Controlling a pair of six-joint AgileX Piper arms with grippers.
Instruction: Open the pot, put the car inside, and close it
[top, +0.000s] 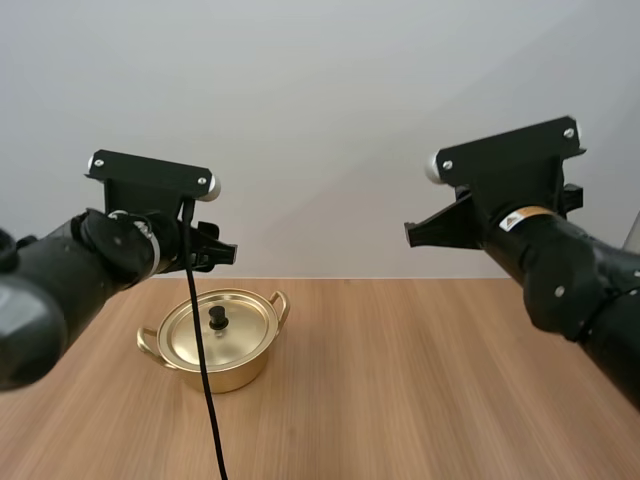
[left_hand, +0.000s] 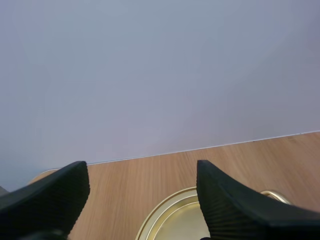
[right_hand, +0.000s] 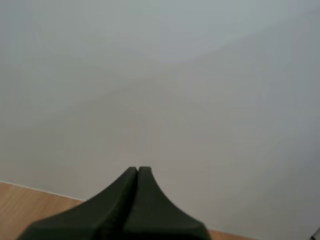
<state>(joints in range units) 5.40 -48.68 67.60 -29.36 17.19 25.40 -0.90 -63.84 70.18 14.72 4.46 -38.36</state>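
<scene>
Pot (top: 215, 345), one: round golden metal, two loop handles, standing at the left of the light wooden table (top: 430, 390). Lid (top: 243, 328), one: golden, seated on the pot, with one black knob (top: 217, 318) at its centre. Left gripper (left_hand: 141, 170), one: fingers wide apart, holding nothing, raised above the pot. Right gripper (right_hand: 138, 171), one: fingers pressed together, raised at right, well apart from the pot.

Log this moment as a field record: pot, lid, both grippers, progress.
pot: gold, two handles, standing on the wooden table
lid: on the pot, black knob up
left gripper: fingers open, raised above the pot, not touching
right gripper: fingers shut on nothing, raised off to the side
progress: car inside, pot closed again
</scene>
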